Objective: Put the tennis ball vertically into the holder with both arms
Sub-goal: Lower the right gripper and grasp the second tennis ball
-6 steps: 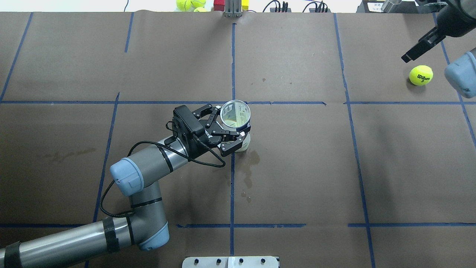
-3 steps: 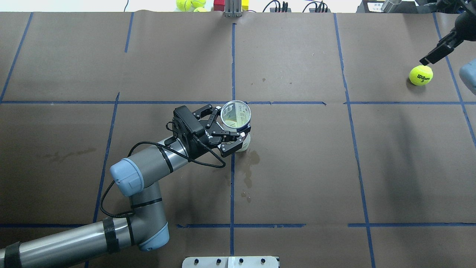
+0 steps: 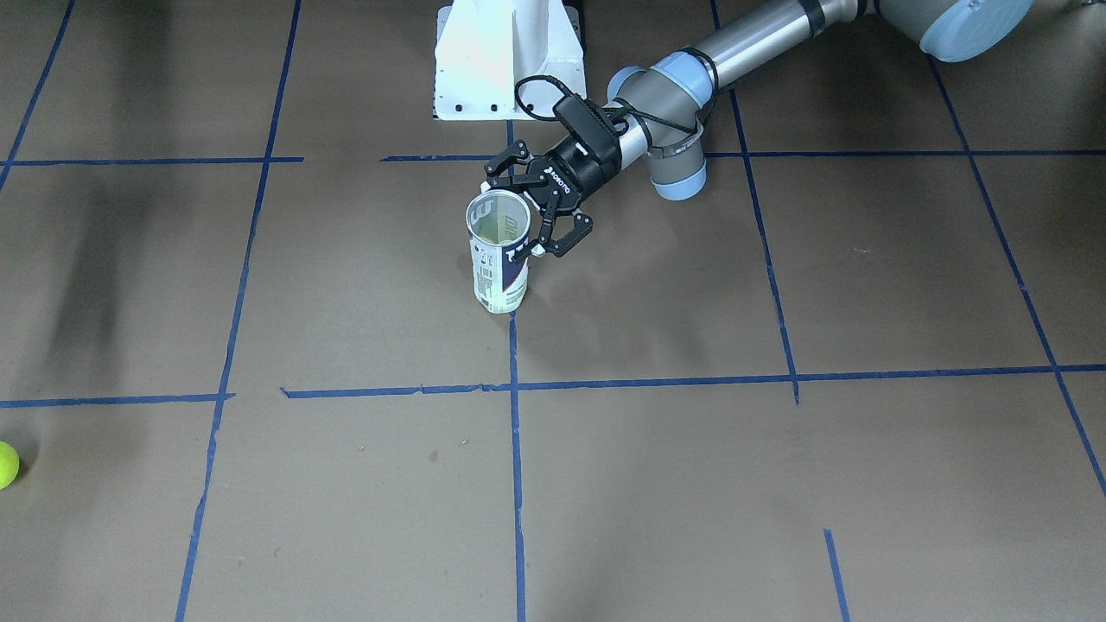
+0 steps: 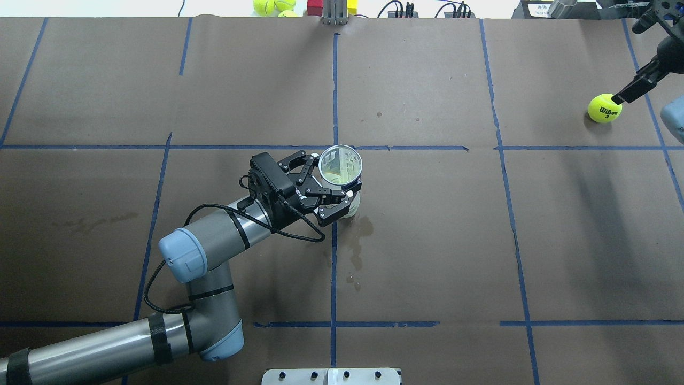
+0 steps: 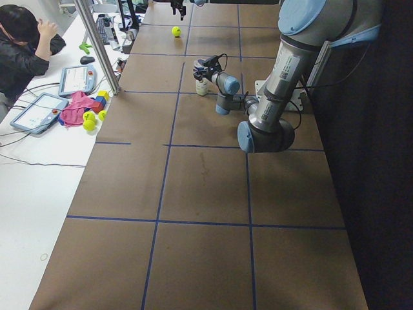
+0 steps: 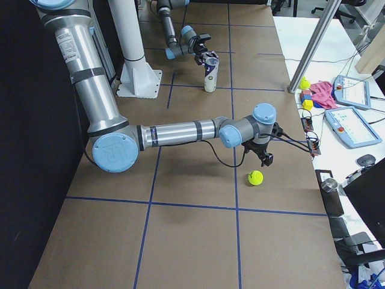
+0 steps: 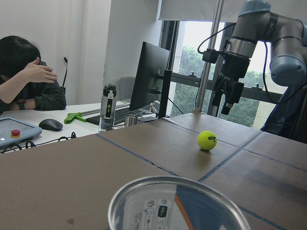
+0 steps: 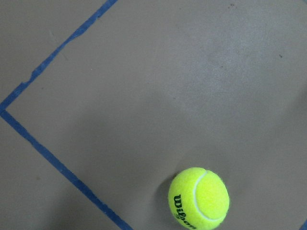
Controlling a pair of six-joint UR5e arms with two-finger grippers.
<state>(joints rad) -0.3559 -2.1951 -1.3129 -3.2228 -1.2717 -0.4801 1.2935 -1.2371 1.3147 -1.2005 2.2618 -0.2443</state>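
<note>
The holder (image 4: 340,166), a clear can with a white and navy label, stands upright at the table's middle with its mouth open upward. It also shows in the front view (image 3: 499,259). My left gripper (image 4: 326,184) is shut on the holder's side, below the rim (image 7: 172,201). The yellow tennis ball (image 4: 604,108) lies on the table at the far right. My right gripper (image 7: 223,103) hangs open just above and beside the ball (image 7: 207,140). One finger (image 4: 636,85) reaches the ball's upper right. The right wrist view shows the ball (image 8: 199,198) below, with no fingers in view.
The white pedestal base (image 3: 505,60) stands at the robot's edge. Spare tennis balls (image 4: 272,6) and coloured blocks lie past the far edge. A person (image 5: 26,51) sits at a side desk with tablets. A stain (image 4: 355,240) marks the paper near the holder.
My right gripper has moved right and down, from left of and above the ball to right beside it. The left gripper and the holder have barely moved.
</note>
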